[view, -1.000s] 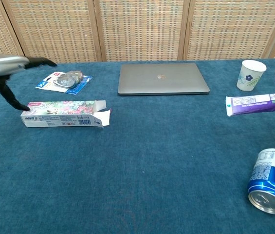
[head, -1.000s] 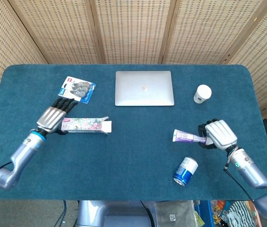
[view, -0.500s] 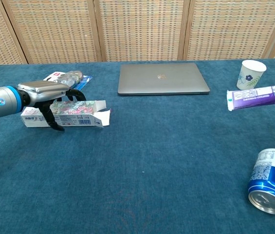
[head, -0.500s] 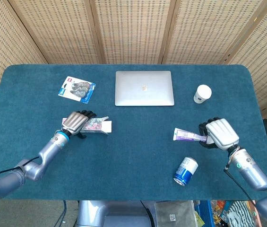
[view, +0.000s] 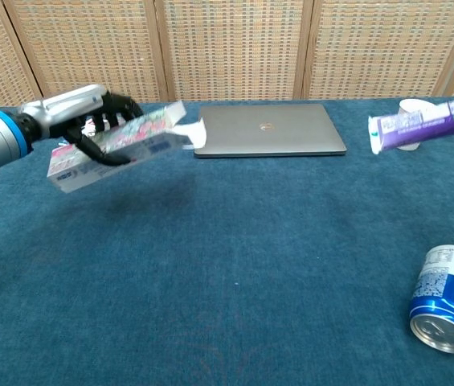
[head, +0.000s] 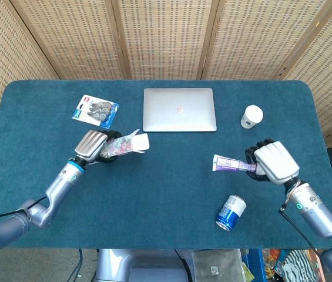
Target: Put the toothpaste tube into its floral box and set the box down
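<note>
Left hand (head: 93, 146) gripping the floral box (head: 123, 145), fingers (view: 106, 153) wrapped round its middle; box off the table (head: 166, 194), tilted, open-flap end raised toward the laptop (head: 180, 109), just off the laptop's front-left corner; in chest view, flap overlapping the laptop's left edge. Right hand (head: 270, 163) holding the toothpaste tube (head: 231, 164) by its cap end, fingers closed round it; tube roughly level, tail end pointing left, well to the front-right of the laptop; in chest view, tube (view: 423, 125) raised clear of the table, crossing in front of the paper cup (view: 410, 111), hand mostly cut off by the frame edge. Tube and box well apart, laptop between and behind them; tube not in the box. Paper cup upright, just right of the laptop. Blue can (head: 231, 212) on its side, front-right of the laptop, near the table's front edge, below the tube. Blister pack (head: 96, 111) flat on the table, left of the laptop, behind the left hand. Woven screen panels (head: 166, 35) behind the table, beyond the laptop.
</note>
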Controlling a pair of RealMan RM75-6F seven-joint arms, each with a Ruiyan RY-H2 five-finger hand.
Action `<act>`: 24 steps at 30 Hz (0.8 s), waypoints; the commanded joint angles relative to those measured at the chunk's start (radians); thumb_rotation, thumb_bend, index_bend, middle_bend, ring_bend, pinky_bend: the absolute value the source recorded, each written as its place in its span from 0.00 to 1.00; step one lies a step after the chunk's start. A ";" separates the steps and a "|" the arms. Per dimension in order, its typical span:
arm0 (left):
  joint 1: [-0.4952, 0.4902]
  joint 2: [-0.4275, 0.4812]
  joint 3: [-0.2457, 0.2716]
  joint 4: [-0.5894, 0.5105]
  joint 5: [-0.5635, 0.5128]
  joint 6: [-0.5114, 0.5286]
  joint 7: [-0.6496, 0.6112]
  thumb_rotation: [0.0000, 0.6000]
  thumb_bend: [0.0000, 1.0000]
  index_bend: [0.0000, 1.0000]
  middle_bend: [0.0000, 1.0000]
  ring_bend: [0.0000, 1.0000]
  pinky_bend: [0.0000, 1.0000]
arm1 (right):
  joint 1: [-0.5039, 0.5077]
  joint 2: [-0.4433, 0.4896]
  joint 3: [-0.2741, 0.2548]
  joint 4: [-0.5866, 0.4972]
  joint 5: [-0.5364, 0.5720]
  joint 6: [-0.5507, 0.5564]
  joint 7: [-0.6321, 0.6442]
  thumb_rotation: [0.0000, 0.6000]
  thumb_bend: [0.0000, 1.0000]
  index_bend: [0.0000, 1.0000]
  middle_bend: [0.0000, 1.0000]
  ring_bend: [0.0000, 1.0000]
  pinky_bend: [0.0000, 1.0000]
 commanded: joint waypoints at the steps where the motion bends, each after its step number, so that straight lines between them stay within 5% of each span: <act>1: -0.032 -0.054 -0.009 0.071 0.104 0.161 -0.284 1.00 0.42 0.57 0.61 0.54 0.58 | 0.020 0.087 0.050 -0.092 0.025 0.007 -0.071 1.00 0.50 0.62 0.60 0.48 0.41; 5: -0.086 -0.134 -0.001 0.181 0.129 0.168 -0.392 1.00 0.42 0.57 0.59 0.54 0.58 | 0.038 0.162 0.093 -0.186 0.074 -0.004 -0.129 1.00 0.50 0.62 0.60 0.48 0.41; 13: -0.184 -0.251 -0.015 0.305 0.132 0.174 -0.414 1.00 0.42 0.57 0.58 0.53 0.58 | 0.105 0.278 0.178 -0.325 0.198 -0.063 -0.231 1.00 0.50 0.62 0.60 0.48 0.41; 24: -0.267 -0.294 -0.030 0.324 0.112 0.159 -0.389 1.00 0.42 0.57 0.58 0.53 0.58 | 0.198 0.268 0.210 -0.380 0.354 -0.129 -0.363 1.00 0.50 0.62 0.60 0.48 0.41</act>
